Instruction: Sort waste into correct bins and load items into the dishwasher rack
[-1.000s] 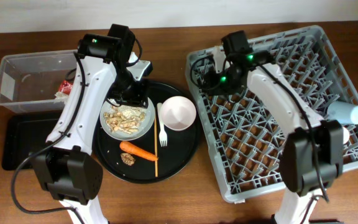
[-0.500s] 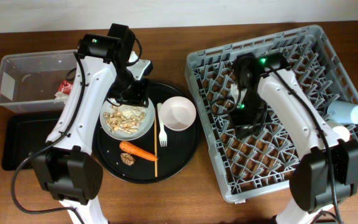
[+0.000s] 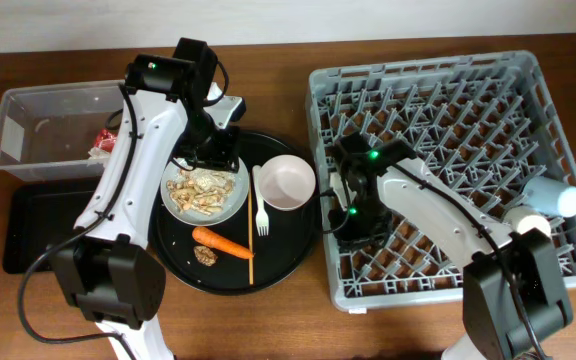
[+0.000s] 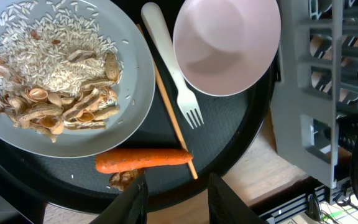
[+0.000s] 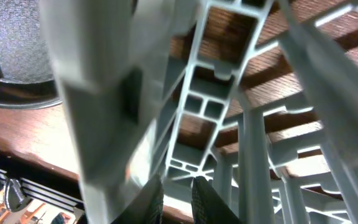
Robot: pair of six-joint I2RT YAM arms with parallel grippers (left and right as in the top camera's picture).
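- The left gripper (image 4: 178,199) hangs released and empty, fingers spread, over the 12 o'clock edge of the plate (image 4: 129,102) as seen from overhead
- The plate sits at 10 o'clock on the round black tray (image 3: 290,242), heaped with food scraps (image 4: 55,81)
- The bowl (image 4: 225,43) is at 2 o'clock on that tray, with the fork (image 4: 173,68) and chopstick (image 4: 169,118) lying between it and the plate
- The carrot (image 4: 145,158) and the brown lump (image 4: 124,179) lie at 6 o'clock
- The right gripper (image 5: 176,199) is low at the 8 o'clock edge of the dishwasher rack (image 3: 438,130)
- Its fingers stand close together with a rack rib running towards them; I cannot tell whether they are clenched on it
- The cup (image 3: 556,195) already lies in the rack at 3 o'clock, and the red wrapper (image 3: 108,137) is in the clear box (image 3: 43,140); the black bin (image 3: 38,235) at the table's 8 o'clock looks bare
- The step in hand looks like straightening the dishwasher rack with the right gripper, before clearing the round tray: waste first, then dishes
- The left gripper would need to drop and close on the plate rim or the carrot, then carry it towards 9 o'clock, keeping the plate level so the scraps stay on
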